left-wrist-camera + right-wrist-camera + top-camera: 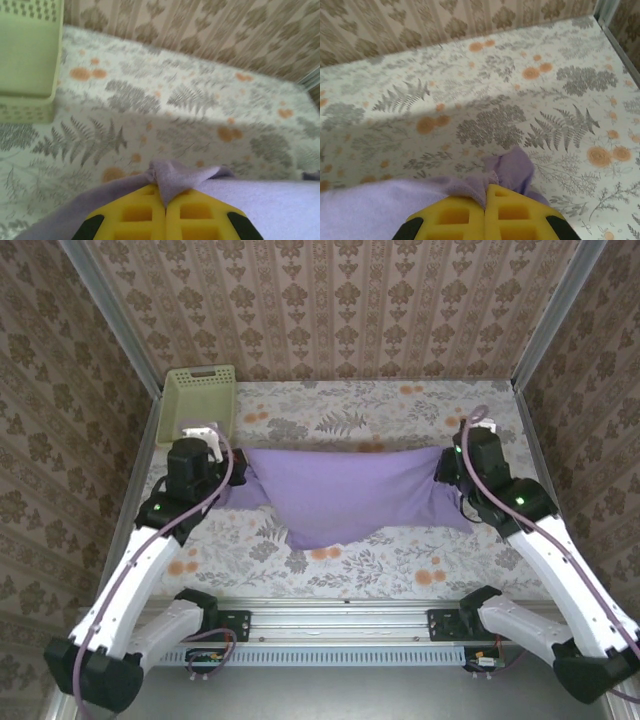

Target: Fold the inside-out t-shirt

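Stretching crosswise, the lavender t-shirt [350,495] has one end clamped in the left jaws, the other in the right jaws.

Beyond the left pincer [165,196] and the right pincer [485,196], brown damask wallpaper [330,300] covered the back wall, and it ran on down the side walls outboard of each. Bare metal posts [547,310] stood in the two far corners. The table wore a pale cloth [340,415] printed with grey ferns and orange blossoms. Ahead of the left pincer and off to its left, a pale green basket [25,60] sat in the far corner. Ahead of the right pincer a soft shadow edge [445,107] crossed the cloth: dim on the pincer's side, brighter toward the wall. Behind both, a metal rail [340,613] ran along the table's near edge.
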